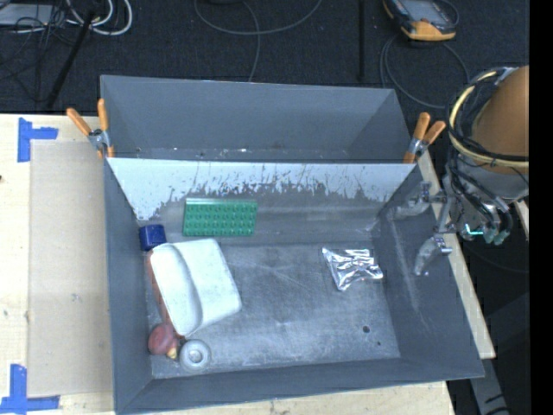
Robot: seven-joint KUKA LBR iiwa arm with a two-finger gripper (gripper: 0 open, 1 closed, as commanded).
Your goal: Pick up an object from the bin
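The gripper (435,236) hangs over the 3 o'clock wall of the grey metal bin (259,379); I cannot tell how far open it is or whether it holds anything. A crumpled silver foil scrap (352,267) lies near, at its 8 o'clock, with bare floor all round. A green studded plate (220,218) and a white rounded tub (194,285) lie well apart from the scrap, toward the 9 o'clock wall.

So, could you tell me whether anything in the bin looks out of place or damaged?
The silver foil piece right of centre is crumpled. The white tub at the left lies tipped, partly over a reddish-brown thing. Otherwise nothing stands out.
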